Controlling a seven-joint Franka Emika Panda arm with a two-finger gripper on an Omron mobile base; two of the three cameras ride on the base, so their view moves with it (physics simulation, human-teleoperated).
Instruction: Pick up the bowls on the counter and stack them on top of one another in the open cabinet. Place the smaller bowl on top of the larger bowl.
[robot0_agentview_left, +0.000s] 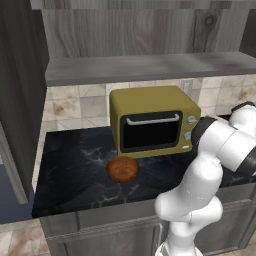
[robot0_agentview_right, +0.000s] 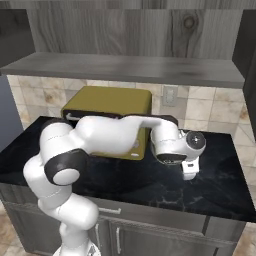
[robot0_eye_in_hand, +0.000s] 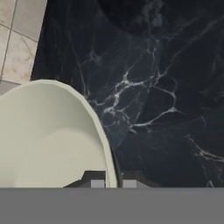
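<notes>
The gripper is closed on the rim of the larger bowl, one finger inside and one outside, above the black counter. The smaller bowl sits well apart, before the yellow microwave.

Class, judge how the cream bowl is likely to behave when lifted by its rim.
The larger bowl looks rigid, so it probably won't flex. The tool pinches only its thin rim, so it may tilt. Its smooth surface could let it slip.
</notes>
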